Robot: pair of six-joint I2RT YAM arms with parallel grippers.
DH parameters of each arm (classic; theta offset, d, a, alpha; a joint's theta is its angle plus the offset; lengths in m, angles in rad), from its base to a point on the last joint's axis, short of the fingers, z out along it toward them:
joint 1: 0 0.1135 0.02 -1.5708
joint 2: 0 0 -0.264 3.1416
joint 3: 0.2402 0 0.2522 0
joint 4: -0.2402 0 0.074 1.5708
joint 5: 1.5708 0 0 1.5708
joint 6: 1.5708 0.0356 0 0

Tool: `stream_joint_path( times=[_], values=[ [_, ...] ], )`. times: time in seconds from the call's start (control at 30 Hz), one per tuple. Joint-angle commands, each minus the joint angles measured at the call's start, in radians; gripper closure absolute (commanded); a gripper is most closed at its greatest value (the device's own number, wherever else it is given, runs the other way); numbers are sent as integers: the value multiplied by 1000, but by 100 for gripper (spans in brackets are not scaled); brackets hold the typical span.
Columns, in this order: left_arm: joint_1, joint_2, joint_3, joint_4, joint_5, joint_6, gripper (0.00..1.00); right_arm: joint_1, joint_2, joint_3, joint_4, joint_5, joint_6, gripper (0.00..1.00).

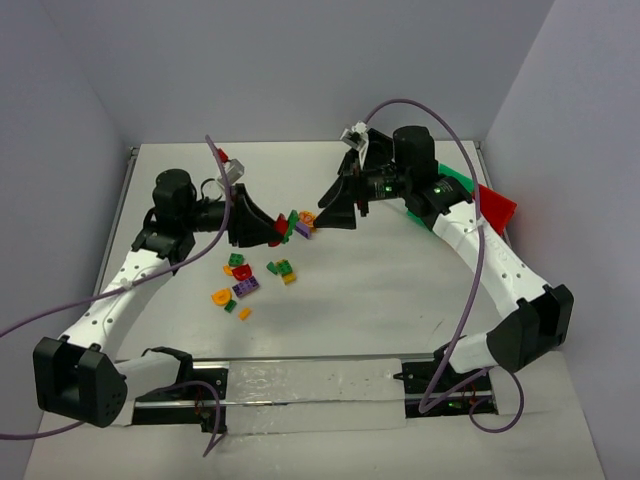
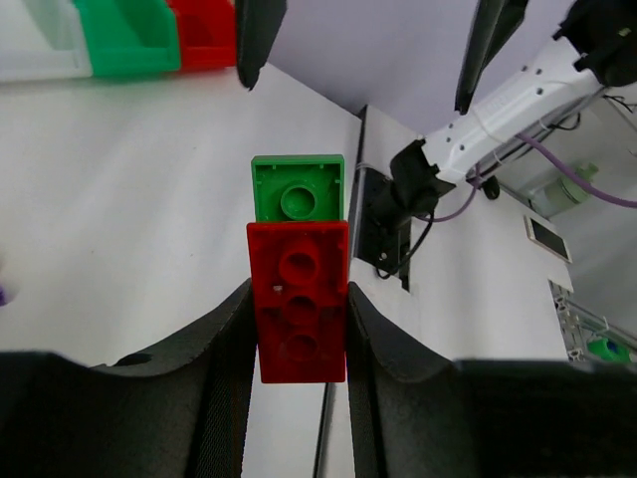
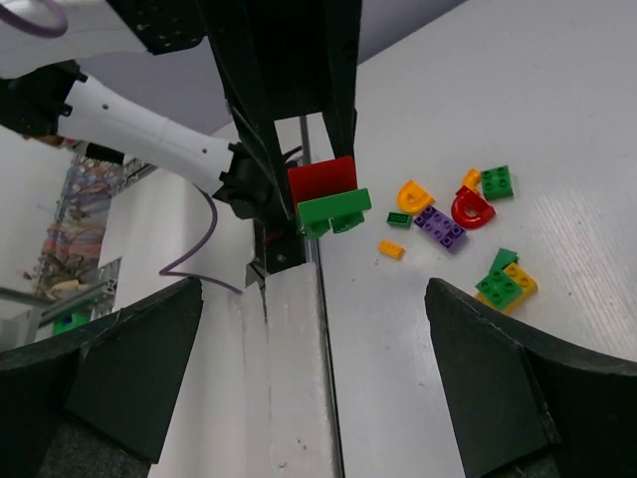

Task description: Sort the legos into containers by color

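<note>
Red lego (image 2: 299, 319) w/ green lego (image 2: 298, 189) on its end sat clamped in L claw (image 2: 299, 299), long axis crosswise to direction of R claw (image 3: 314, 289), spread wide.

In left gripper (image 1: 272, 230): joined bricks (image 2: 298, 299); right gripper (image 1: 335, 213) opposite, apart; loose legos (image 1: 245, 288) on table (image 1: 380, 300), nearer.

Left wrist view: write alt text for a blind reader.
The left gripper clamps a red brick with a green brick stuck on its far end, above the white table. A green bin and a red bin sit top left.
</note>
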Motion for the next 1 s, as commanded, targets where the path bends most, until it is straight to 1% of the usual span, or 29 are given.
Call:
stream_joint_path(
  times=[0.0, 0.07, 0.2, 0.3, 0.37, 0.43, 0.77, 0.9, 0.93, 0.97],
  values=[
    [-10, -24, -11, 158, 133, -71, 100, 37, 25, 73, -15, -40, -43, 0],
    [-14, -30, -23, 184, 135, -92, 100, 49, 35, 79, -17, -52, -48, 0],
    [-24, -29, -18, 154, 128, -72, 100, 81, 53, 110, -22, -65, -50, 0],
    [-28, -27, -18, 166, 126, -82, 100, 102, 80, 136, -45, -58, -60, 0],
    [-30, -27, -17, 170, 123, -84, 100, 113, 98, 150, -56, -64, -58, 2],
    [-30, -26, -16, 159, 116, -78, 100, 122, 112, 154, -56, -76, -55, 6],
    [-31, -30, -18, 147, 94, -66, 100, 152, 170, 171, -89, -91, -71, 32],
    [-31, -29, -15, 139, 89, -63, 100, 154, 176, 179, -92, -96, -69, 46],
    [-31, -28, -14, 137, 86, -60, 100, 153, 178, 182, -94, -97, -69, 52],
    [-31, -27, -14, 132, 82, -56, 100, 154, 179, 183, -96, -102, -70, 61]
  ],
)
